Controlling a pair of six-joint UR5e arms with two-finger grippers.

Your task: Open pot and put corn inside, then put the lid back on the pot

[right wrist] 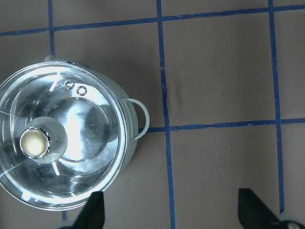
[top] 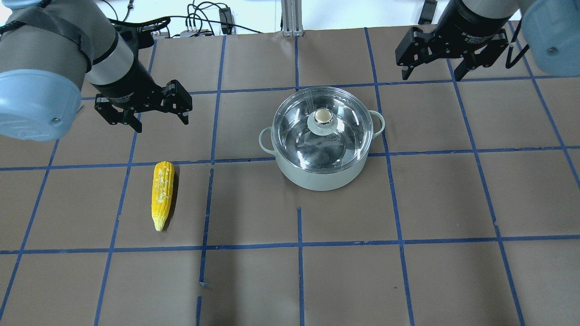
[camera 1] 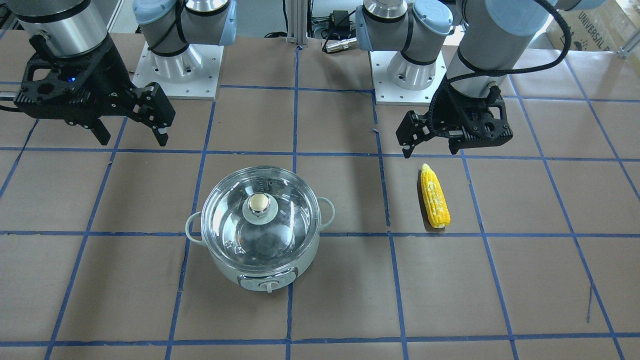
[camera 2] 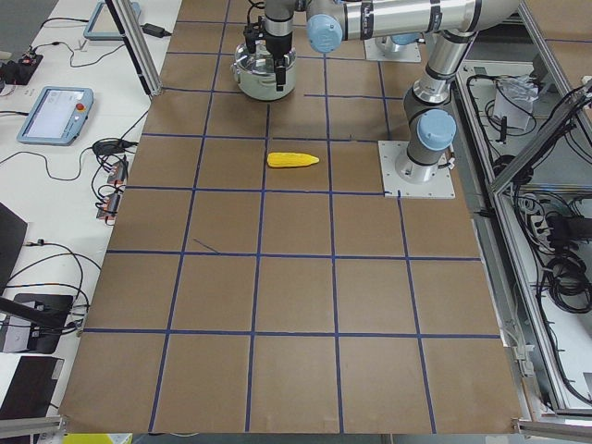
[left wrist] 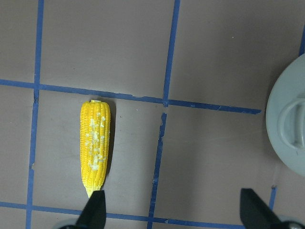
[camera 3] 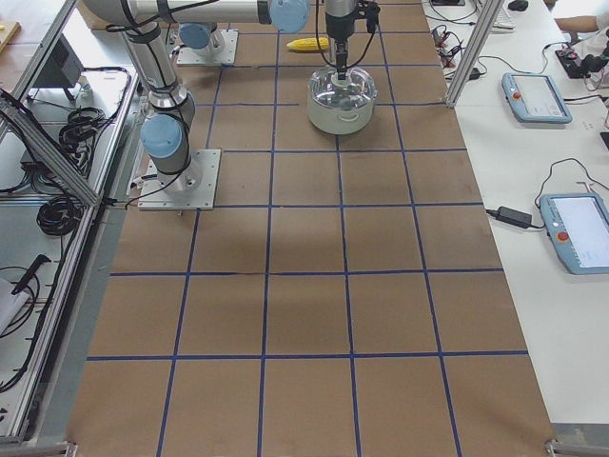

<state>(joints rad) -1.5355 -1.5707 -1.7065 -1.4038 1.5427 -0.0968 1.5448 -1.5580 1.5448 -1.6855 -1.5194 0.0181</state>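
The pale mint pot stands mid-table with the clear glass lid resting on it and its beige knob upright. The yellow corn lies flat on the table, left of the pot. My left gripper is open and empty, hovering high near the corn; the corn also shows in the left wrist view. My right gripper is open and empty, high and to the right of the pot. The lid shows in the right wrist view.
Brown paper with a blue tape grid covers the table. The two arm bases stand on white plates at the robot's edge. Tablets and cables lie on side benches off the table.
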